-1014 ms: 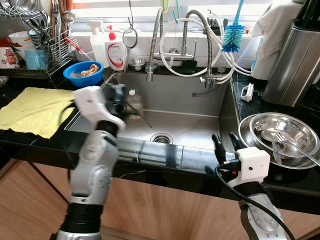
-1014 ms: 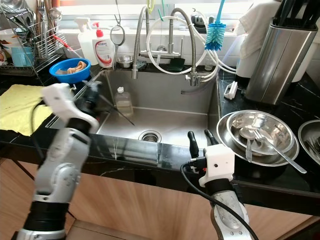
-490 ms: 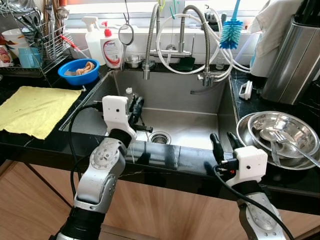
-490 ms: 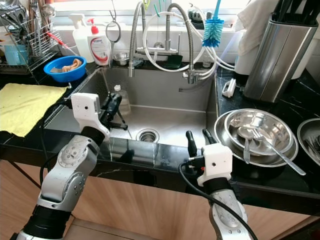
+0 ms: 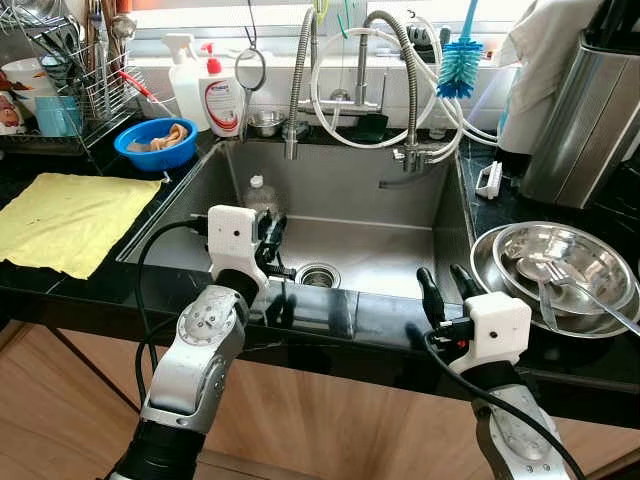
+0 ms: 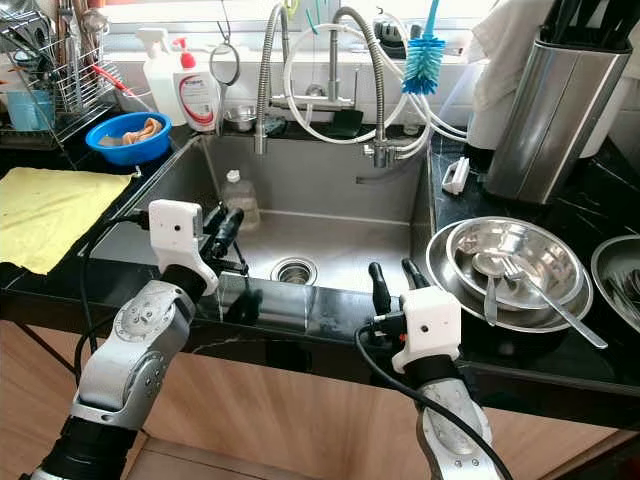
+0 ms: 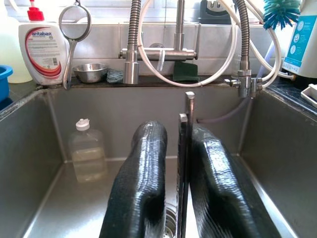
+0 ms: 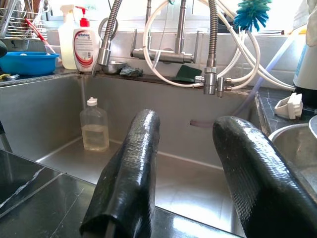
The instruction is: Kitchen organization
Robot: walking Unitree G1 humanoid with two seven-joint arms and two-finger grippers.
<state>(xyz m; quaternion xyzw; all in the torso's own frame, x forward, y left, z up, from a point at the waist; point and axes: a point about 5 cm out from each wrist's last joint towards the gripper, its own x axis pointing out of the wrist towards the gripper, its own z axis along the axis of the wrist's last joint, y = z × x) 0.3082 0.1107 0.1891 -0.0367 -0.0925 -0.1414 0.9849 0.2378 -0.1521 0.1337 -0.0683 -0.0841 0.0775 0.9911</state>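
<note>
My left gripper (image 5: 270, 238) hovers over the front left part of the steel sink (image 5: 390, 250), just behind the black counter edge. It is shut on a thin dark utensil (image 7: 183, 158), seen edge-on between the fingers; what kind of utensil I cannot tell. Over the counter's front edge, my right gripper (image 5: 447, 292) stands open with nothing between its fingers (image 8: 133, 163). Stacked steel bowls (image 5: 555, 262) holding a spoon and a fork sit on the counter at the right.
A clear bottle (image 5: 258, 195) stands in the sink's back left corner. A yellow cloth (image 5: 60, 215), a blue bowl (image 5: 157, 140) and a dish rack (image 5: 70, 80) are at the left. Soap bottles (image 5: 223, 95), faucet hoses (image 5: 385, 80) and a steel canister (image 5: 580, 120) line the back.
My left arm has come down from high over the sink's left side to just behind the front edge, still gripping the utensil. The right arm has stayed put.
</note>
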